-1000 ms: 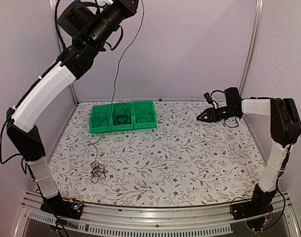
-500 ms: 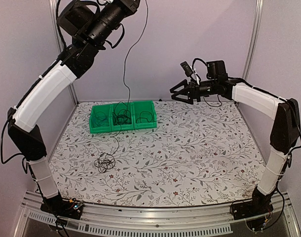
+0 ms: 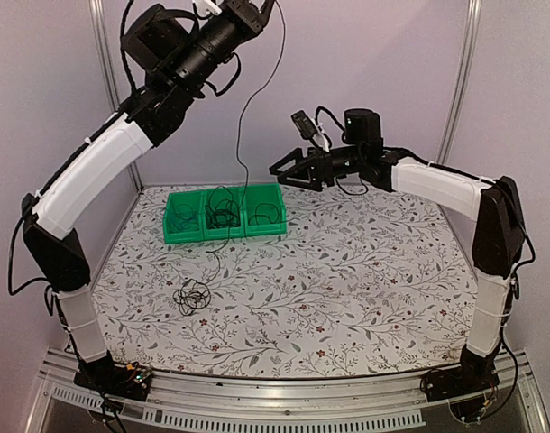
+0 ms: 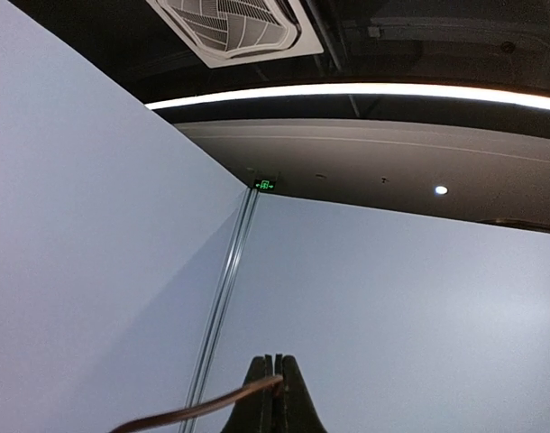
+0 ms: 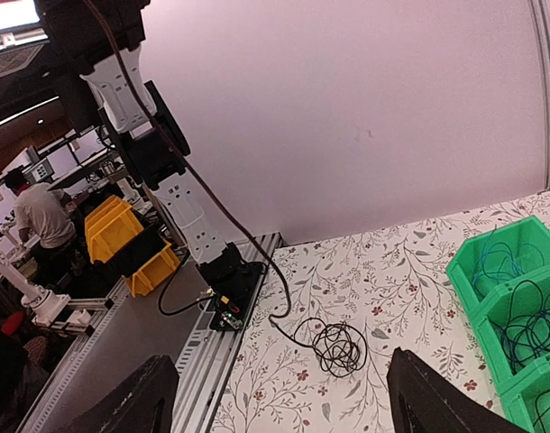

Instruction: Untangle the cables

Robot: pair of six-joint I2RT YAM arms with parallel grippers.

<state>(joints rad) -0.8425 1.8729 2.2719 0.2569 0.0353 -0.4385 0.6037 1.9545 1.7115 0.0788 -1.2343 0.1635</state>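
My left gripper (image 3: 257, 7) is raised high at the top of the overhead view, and its jaws (image 4: 275, 383) are shut on one thin black cable (image 3: 238, 126). That cable (image 5: 212, 198) hangs down past the green bins and ends in a small black tangle (image 3: 192, 296) on the table, the same tangle (image 5: 338, 347) lying between my right fingers in the right wrist view. My right gripper (image 3: 282, 173) hovers in the air just right of the hanging cable, its jaws (image 5: 284, 397) wide open and empty. More black cables (image 3: 223, 212) and a blue one (image 5: 500, 262) lie in the bins.
Three joined green bins (image 3: 185, 234) stand at the back left of the flowered table (image 3: 365, 271). Purple walls close the back and sides. Beyond the table's front edge are a metal rail (image 5: 212, 361) and yellow bins (image 5: 122, 239).
My right arm has swung up and left from the right side toward the hanging cable, opening its jaws wider. The left arm shifted slightly right and dragged the tangle a little to the right.
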